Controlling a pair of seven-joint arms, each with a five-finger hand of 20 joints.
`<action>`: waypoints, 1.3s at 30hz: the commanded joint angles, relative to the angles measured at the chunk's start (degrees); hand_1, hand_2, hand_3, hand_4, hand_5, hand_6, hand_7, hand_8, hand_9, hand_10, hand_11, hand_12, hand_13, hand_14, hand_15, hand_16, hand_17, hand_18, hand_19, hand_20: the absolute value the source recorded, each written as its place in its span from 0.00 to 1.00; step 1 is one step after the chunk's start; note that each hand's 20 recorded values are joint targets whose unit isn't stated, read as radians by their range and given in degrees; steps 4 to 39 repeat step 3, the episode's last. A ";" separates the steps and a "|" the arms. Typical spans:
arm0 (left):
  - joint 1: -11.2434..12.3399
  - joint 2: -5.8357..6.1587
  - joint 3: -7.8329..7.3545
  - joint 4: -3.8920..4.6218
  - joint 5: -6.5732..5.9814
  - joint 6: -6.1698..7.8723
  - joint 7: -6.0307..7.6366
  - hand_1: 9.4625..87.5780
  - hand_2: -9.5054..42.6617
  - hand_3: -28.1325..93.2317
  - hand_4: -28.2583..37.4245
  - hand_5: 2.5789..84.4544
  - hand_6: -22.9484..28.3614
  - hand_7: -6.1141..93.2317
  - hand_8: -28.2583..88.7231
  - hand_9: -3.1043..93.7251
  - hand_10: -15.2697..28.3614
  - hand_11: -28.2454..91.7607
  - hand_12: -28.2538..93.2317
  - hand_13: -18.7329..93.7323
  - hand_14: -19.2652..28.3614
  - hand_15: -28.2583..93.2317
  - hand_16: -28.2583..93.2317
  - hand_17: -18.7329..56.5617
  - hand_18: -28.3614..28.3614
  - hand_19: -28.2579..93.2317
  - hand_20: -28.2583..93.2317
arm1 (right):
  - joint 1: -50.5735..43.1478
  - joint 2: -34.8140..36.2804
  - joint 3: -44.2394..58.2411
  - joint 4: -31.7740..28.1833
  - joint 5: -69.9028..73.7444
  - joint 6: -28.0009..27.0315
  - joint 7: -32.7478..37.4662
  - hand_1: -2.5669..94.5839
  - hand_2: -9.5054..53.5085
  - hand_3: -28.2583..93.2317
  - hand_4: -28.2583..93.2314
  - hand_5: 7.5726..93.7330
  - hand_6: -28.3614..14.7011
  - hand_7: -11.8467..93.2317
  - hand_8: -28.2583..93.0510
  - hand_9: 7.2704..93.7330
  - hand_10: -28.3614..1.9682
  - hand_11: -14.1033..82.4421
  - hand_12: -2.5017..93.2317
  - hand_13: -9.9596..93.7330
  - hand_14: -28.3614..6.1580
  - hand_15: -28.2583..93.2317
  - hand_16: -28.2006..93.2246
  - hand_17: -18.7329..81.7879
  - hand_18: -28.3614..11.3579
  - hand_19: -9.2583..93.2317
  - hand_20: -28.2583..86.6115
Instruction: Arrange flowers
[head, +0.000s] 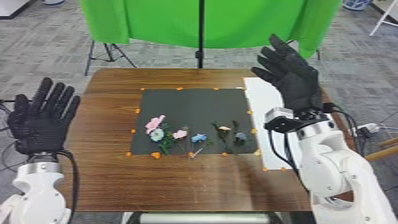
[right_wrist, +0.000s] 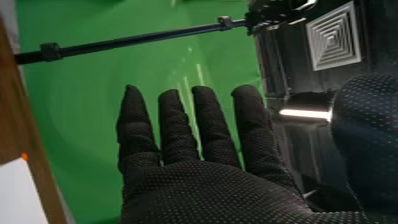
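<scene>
The right robot hand (head: 295, 80) is raised at the right side of the table (head: 107, 107), fingers extended and holding nothing; the left robot hand (head: 41, 125) is likewise open, at the left. The flowers (head: 155, 124) lie along the near part of the dark mat (head: 189, 104).

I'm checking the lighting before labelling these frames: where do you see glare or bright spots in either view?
Right wrist view: a lit strip glows white beyond the right hand, and thin pale streaks show on the green cloth. Head view: no strong glare on the dark mat or the flowers.
</scene>
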 joint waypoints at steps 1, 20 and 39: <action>1.77 -0.93 -0.07 -1.13 0.24 -1.40 0.51 0.19 0.39 0.86 0.00 0.48 0.62 0.12 0.17 0.41 0.68 0.33 0.30 0.40 0.67 0.38 0.19 0.16 0.72 0.46 0.32 | -2.55 0.77 2.61 -1.55 -0.67 -0.32 -0.24 0.18 0.21 0.93 0.00 0.28 0.63 0.22 0.14 0.30 0.51 0.18 0.12 0.35 0.47 0.27 0.37 0.31 0.39 0.31 0.38; 1.78 -1.41 -0.03 -1.20 0.22 -1.18 0.59 0.19 0.39 0.86 0.00 0.48 0.62 0.12 0.17 0.41 0.68 0.33 0.30 0.40 0.67 0.38 0.19 0.17 0.72 0.46 0.32 | -2.97 0.82 2.76 -1.62 -0.71 0.27 0.21 0.18 0.21 0.93 0.00 0.29 0.62 0.22 0.14 0.31 0.51 0.18 0.12 0.35 0.47 0.27 0.37 0.31 0.40 0.30 0.37; 1.78 -1.41 -0.03 -1.20 0.22 -1.18 0.59 0.19 0.39 0.86 0.00 0.48 0.62 0.12 0.17 0.41 0.68 0.33 0.30 0.40 0.67 0.38 0.19 0.17 0.72 0.46 0.32 | -2.97 0.82 2.76 -1.62 -0.71 0.27 0.21 0.18 0.21 0.93 0.00 0.29 0.62 0.22 0.14 0.31 0.51 0.18 0.12 0.35 0.47 0.27 0.37 0.31 0.40 0.30 0.37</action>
